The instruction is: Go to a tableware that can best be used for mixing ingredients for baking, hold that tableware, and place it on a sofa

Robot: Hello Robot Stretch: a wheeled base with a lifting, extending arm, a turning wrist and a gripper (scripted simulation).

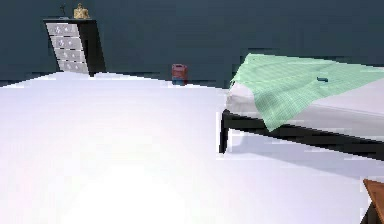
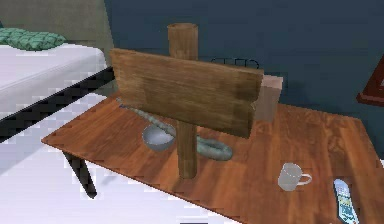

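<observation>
Claw state cannot be told from these views. On the wooden worktop a grey bowl-like shape, probably the mixing bowl, sits partly behind an upright wooden post and board. A reach from this side could strike that board or tip the white mug nearby. The bed under its green blanket might be mistaken for a sofa.

On the wooden table a wooden post-and-board piece is standing upright, partly hiding a grey bowl just behind it. Nr the table's right end a white mug is sitting w/ a remote lying beside it. At left a bed is showing.
</observation>
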